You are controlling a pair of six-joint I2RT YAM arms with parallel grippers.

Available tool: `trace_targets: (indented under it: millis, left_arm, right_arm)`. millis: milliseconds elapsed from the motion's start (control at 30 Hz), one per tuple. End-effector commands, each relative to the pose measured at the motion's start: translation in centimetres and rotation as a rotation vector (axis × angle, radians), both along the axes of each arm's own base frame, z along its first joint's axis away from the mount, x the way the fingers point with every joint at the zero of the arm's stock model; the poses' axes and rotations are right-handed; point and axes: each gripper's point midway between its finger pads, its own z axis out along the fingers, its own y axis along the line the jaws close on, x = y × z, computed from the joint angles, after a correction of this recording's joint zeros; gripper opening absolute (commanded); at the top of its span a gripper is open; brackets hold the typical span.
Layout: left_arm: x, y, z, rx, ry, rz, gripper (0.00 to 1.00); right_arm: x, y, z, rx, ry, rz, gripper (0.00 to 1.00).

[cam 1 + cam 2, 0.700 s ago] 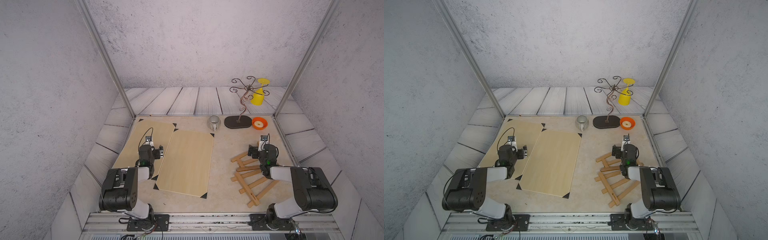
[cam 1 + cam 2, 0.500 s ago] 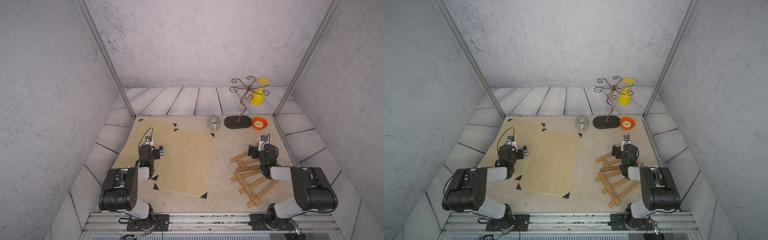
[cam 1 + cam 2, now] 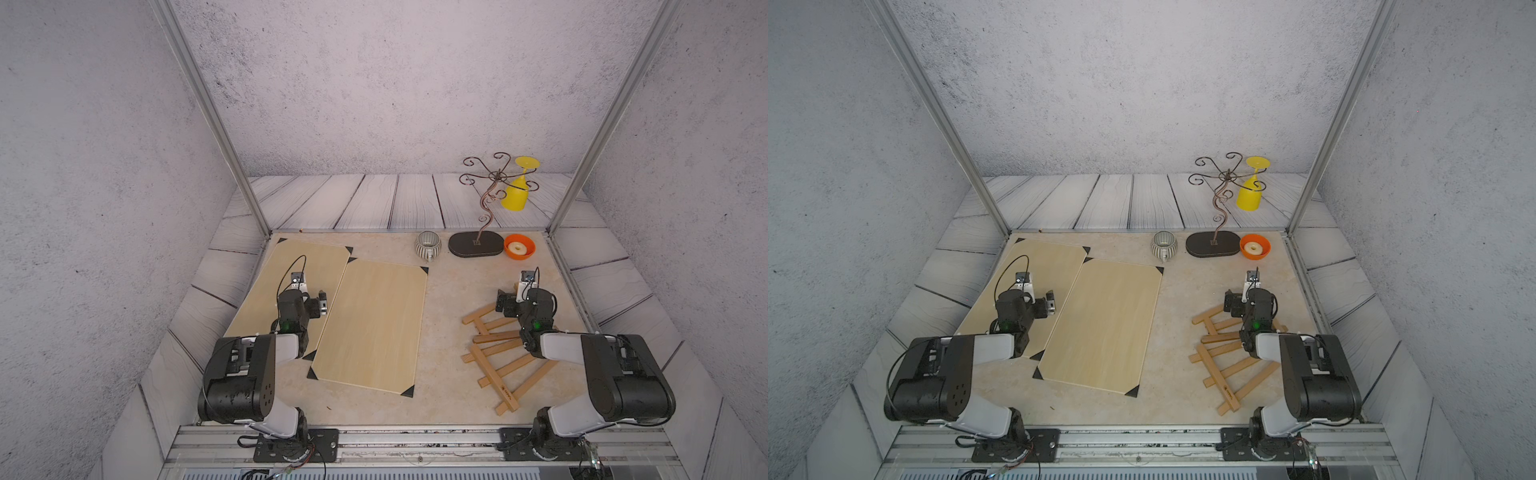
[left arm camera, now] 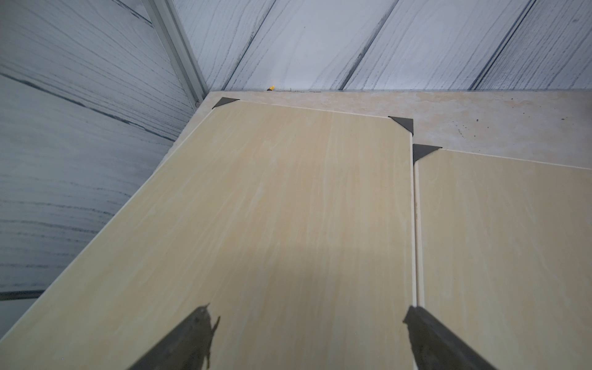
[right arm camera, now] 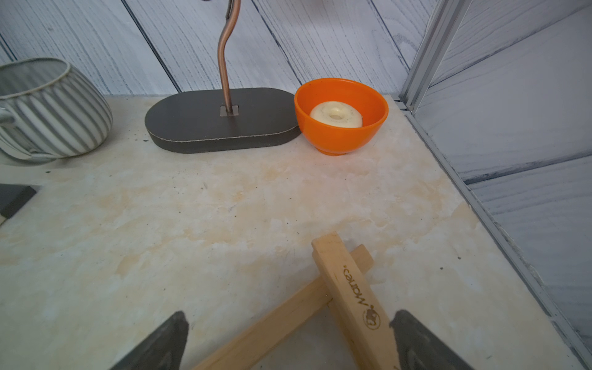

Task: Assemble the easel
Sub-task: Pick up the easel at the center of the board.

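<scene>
A: How far along is the easel job?

B: Barely begun, I'd say. The easel (image 3: 505, 353) lies flat and folded on the surface (image 3: 451, 291), well to the right of the big board (image 3: 374, 324); nothing stands yet.

A: And the claws?

B: Both spread, both empty. The right claw (image 5: 288, 315) hangs over the easel's end, a printed slat between its fingers; whether it touches, I can't tell. The left claw (image 4: 307, 310) hovers over the second board (image 3: 291, 282), just left of the big board.

A: What's left?

B: Everything, likely: lift it, open its legs, stand it upright.
</scene>
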Motion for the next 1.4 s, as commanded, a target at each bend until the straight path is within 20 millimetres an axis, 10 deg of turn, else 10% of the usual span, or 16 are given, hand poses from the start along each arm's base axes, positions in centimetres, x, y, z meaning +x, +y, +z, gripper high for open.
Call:
trace_targets:
  millis: [0, 567, 967, 1100, 1367]
  left_arm:
    - [0.7, -0.1, 0.8, 0.007, -0.026, -0.010, 0.97]
    - [0.0, -0.4, 1.5, 0.004, -0.068, -0.023, 0.97]
    - [-2.9, 0.4, 8.5, -0.077, -0.110, 0.059, 0.97]
    - [-4.0, 0.3, 11.6, -0.279, -0.191, 0.128, 0.97]
    - [-5.7, -0.2, 10.2, -0.493, -0.130, 0.189, 0.97]
  right_arm:
    - [0.4, -0.2, -0.2, -0.009, 0.004, -0.008, 0.99]
    - [0.2, 0.4, 0.4, -0.006, -0.016, 0.034, 0.99]
    - [-1.8, -0.2, 8.5, 0.177, -0.057, -0.081, 0.99]
    - [-3.7, -2.6, 8.0, 0.344, 0.032, -0.346, 0.99]
    - [-4.7, -0.2, 7.2, 0.384, 0.158, -0.230, 0.99]
